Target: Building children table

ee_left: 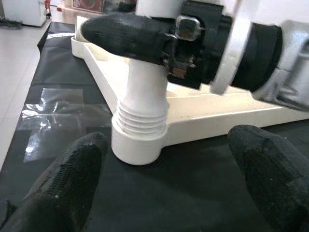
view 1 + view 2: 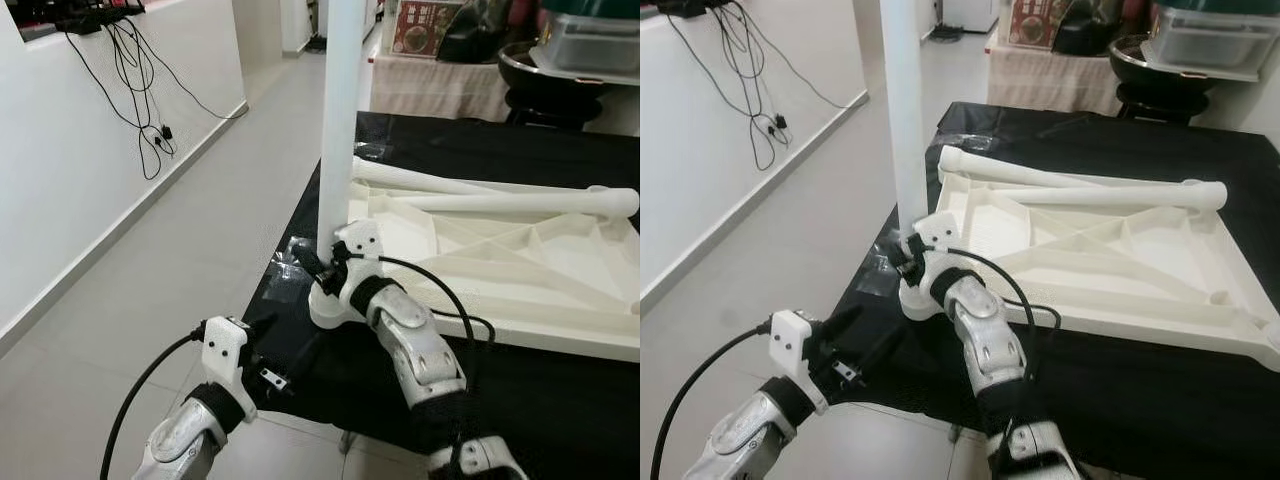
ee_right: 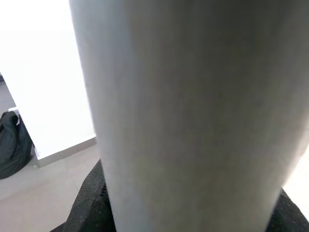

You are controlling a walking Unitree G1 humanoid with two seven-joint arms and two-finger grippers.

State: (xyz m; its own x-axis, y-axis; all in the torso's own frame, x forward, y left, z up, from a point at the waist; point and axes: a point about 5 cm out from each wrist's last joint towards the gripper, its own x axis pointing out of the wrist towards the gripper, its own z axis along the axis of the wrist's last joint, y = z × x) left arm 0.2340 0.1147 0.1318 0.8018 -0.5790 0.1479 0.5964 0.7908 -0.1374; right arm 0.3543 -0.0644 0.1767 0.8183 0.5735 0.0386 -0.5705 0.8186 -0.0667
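An upturned white plastic tabletop [image 2: 520,290] lies on a black cloth [image 2: 480,150]. One white leg [image 2: 340,120] stands upright in the threaded corner socket [image 1: 140,125] at the near left. My right gripper [image 2: 322,262] is shut on that leg just above the socket; the leg [image 3: 193,121] looms close in the right wrist view, between black fingers [image 3: 89,203]. My left gripper [image 2: 855,345] hovers open at the cloth's near-left edge, a short way from the socket and pointing at it. Two loose legs [image 2: 500,200] lie across the tabletop's far side.
A white wall with dangling black cables [image 2: 130,80] runs along the left, with grey floor tiles [image 2: 200,200] between it and the table. Clear plastic wrap [image 2: 285,265] lies on the cloth near the socket. Behind stands another table [image 2: 430,85] with pots and boxes.
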